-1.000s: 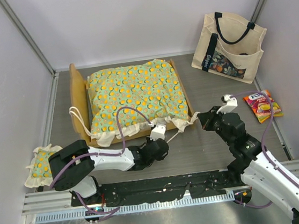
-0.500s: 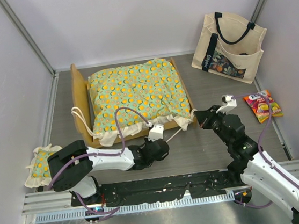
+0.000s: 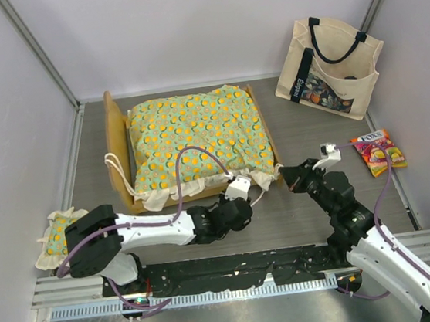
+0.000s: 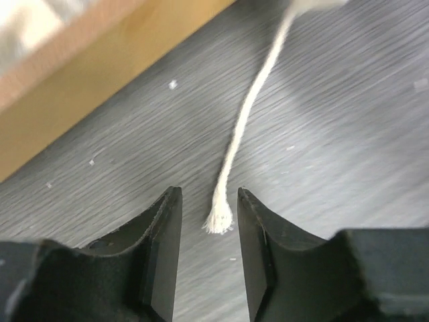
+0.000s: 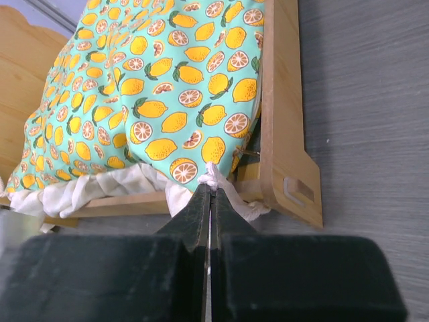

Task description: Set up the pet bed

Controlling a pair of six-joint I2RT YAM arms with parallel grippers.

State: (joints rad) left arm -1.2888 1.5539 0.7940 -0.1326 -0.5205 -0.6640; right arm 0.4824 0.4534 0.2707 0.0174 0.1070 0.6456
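The pet bed's light-wood frame stands mid-table with the green, orange-print cushion lying in it. In the top view my left gripper sits just in front of the bed's near right corner. The left wrist view shows it open, and a cream tie cord lies loose on the table with its frayed end between the fingers. My right gripper is at the bed's right front corner. In its wrist view it is shut on a white tie knot at the cushion ruffle, beside the frame rail.
A cream tote bag leans at the back right. A colourful snack packet lies by the right wall. A small matching ruffled pillow lies at the near left. Grey walls close in on three sides.
My left gripper has opened and let go of the tie cord, and it has slid a little to the right. The right gripper stays shut and has shifted only slightly.
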